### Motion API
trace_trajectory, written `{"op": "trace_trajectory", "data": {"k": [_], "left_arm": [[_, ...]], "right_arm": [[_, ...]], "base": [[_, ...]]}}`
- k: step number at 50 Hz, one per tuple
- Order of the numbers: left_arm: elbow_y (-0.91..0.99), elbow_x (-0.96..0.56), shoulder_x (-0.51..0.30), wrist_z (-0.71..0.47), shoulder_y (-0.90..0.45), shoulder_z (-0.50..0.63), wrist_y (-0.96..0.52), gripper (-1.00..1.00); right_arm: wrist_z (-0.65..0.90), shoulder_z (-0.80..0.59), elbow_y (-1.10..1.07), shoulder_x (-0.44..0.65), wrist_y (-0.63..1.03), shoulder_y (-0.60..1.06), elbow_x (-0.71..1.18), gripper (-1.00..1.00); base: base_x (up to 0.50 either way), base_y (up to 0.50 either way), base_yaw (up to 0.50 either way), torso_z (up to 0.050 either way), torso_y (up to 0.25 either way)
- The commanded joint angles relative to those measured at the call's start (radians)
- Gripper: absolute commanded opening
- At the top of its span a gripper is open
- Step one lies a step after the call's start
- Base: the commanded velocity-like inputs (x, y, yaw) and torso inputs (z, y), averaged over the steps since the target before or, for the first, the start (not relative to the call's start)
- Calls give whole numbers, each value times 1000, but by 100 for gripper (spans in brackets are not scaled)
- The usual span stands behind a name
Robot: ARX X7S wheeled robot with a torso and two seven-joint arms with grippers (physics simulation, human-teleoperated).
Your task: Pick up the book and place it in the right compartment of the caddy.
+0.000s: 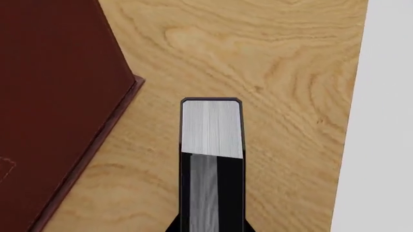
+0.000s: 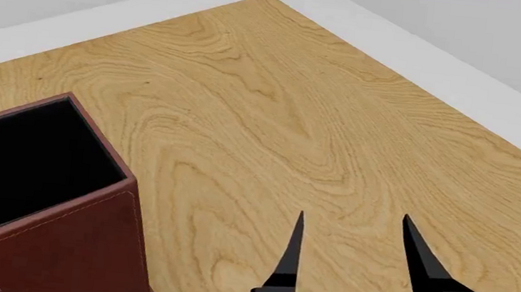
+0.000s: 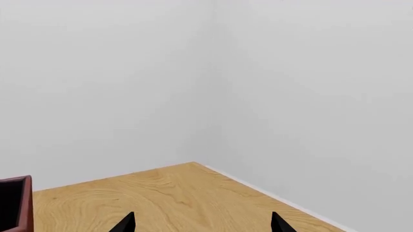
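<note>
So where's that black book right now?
The left wrist view shows the book held upright in the left gripper above the wooden table, just beside the red-brown caddy.

Our right arm's black two-fingered gripper [image 2: 351, 241] reaches forward at the lower edge of the head view, its two pointed fingers [image 2: 290, 253] spread apart with nothing between them. In the right wrist view only the finger tips [image 3: 125, 223] show. Our left gripper's finger tips show at the lower edge of the left wrist view.
</note>
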Motion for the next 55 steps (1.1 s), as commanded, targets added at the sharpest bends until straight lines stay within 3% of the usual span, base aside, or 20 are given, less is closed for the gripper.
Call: {"op": "trace_trajectory", "data": {"k": [1,15,34,55], "left_arm": [[136,-172,-55,-108,-109,-45,49,-100],[222,-362,-74,-198,-320,-72,64,-100],[296,-487,-120,-259,-522,-83,125,-100],[245,-697,-157,-251,-925,-48,209,-100]], "right_arm": [[3,0,0,2,-6,-1,5,100],[10,15,-13,11,-19,-15,14,100],[35,57,-59,30,-34,-61,28,100],[31,45,-39,32,-46,-54,30,100]], "base": [[0,0,0,0,0],[0,0,0,0,0],[0,0,0,0,1],[0,0,0,0,0]]}}
